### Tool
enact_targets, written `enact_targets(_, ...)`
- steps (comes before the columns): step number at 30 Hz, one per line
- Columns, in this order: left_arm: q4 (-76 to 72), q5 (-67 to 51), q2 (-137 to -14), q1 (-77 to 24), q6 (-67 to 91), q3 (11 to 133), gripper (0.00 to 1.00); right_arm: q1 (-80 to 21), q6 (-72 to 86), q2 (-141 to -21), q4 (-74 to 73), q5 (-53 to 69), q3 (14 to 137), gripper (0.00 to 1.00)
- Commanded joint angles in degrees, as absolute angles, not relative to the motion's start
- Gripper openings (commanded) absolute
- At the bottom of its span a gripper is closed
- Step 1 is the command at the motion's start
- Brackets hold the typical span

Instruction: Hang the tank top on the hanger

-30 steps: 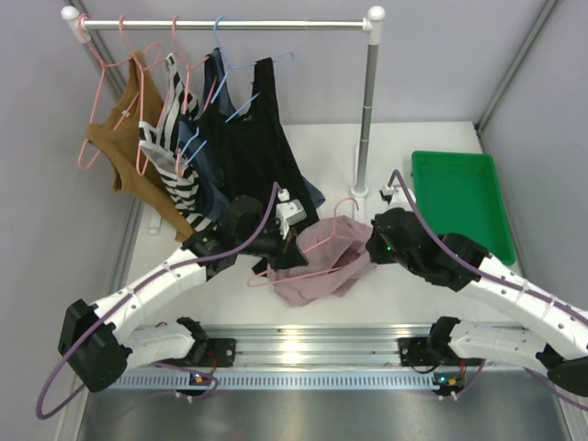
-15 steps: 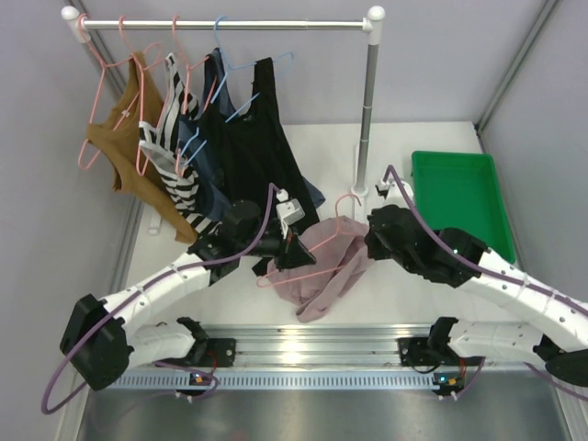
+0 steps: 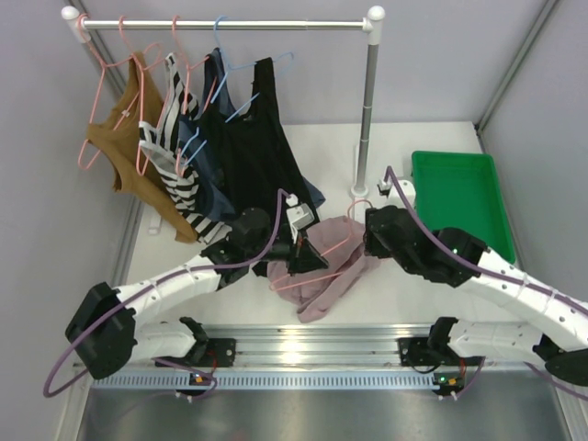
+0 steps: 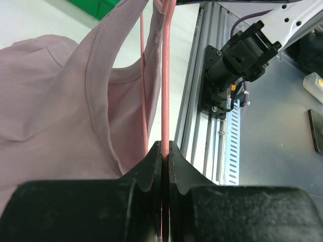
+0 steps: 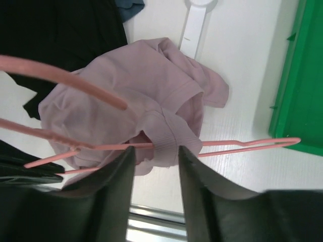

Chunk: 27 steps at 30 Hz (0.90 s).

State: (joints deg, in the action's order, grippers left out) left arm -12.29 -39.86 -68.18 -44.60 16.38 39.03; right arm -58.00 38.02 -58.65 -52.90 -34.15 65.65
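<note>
Left gripper (image 4: 165, 148) is clamped tight on a thin bar of the hanger (image 4: 165, 75). Right gripper (image 5: 155, 151) has its fingers apart with a folded strap band of the tank top (image 5: 151, 75) between the tips; pinched or only straddled, cannot tell. Tank top hangs bunched on the hanger between the arms; it looks light, limp and likely to slide, so best taken at the strap's edge.
</note>
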Motion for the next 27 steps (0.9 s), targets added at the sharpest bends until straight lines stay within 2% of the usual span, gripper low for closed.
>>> enact_targets(1,-23.7,-39.6,-69.6,-45.1,17.9,37.9,0.0,-58.8,35.7,-55.2,-49.6,-35.2,65.3,0.47)
enact_targets(3,-25.4,-38.9,-70.4,-45.2,19.2,37.3,0.0,-58.8,34.8,-53.5,-47.8,-34.5,64.3,0.53)
enact_targets(9,-27.6,-39.4,-73.2,-45.2,20.7,37.7,0.0,-60.0,30.0,-50.5,-38.3,-30.9,60.2,0.53)
enact_targets(19,-27.4,-39.6,-75.4,-45.9,20.8,39.2,0.0,-60.9,26.9,-57.6,-31.7,-33.7,59.7,0.53)
enact_targets(25,-26.9,-38.5,-75.1,-46.4,20.6,39.3,0.0,-60.9,26.5,-62.1,-30.9,-35.6,59.1,0.49)
enact_targets(27,-26.7,-38.2,-74.9,-46.5,20.5,39.2,0.0,-60.9,26.3,-62.3,-30.2,-35.8,58.4,0.43)
